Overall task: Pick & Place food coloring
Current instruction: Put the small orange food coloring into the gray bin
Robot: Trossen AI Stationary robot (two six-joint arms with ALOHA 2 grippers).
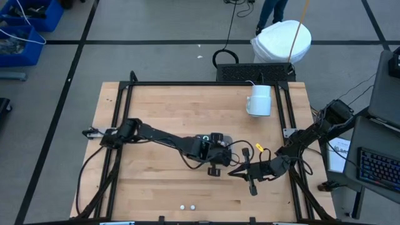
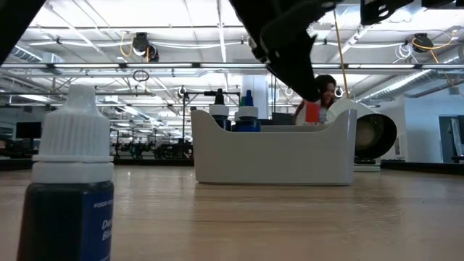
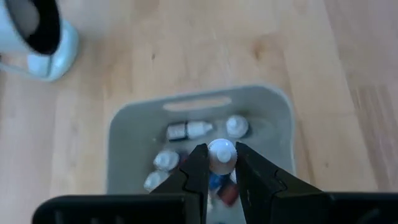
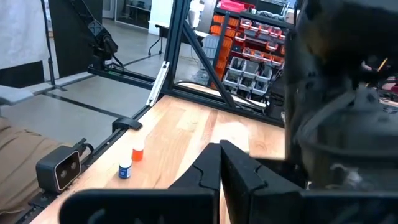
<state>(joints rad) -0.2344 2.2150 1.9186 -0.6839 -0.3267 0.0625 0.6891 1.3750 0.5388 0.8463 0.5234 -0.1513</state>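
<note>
Two pincers meet near the counter's [image 1: 162,125] middle. We see the left pincer [image 3: 221,163] over the clear tray [image 3: 124,134], its fingers [image 3: 198,168] clamped on a white-capped dropper bottle [image 3: 222,153] standing among other bottles [image 3: 188,130] in the tray. Our right pincer [image 4: 220,158] hangs just at 3 o'clock of the tray, fingers pressed together and holding nothing. Two more bottles [image 1: 187,206] stand at 6 o'clock by the counter's near edge; the right wrist view shows one blue [image 4: 125,169], one orange [image 4: 137,152]. At 12 o'clock to 1 o'clock of the tray, well apart, sits a white mug [image 1: 259,100].
</note>
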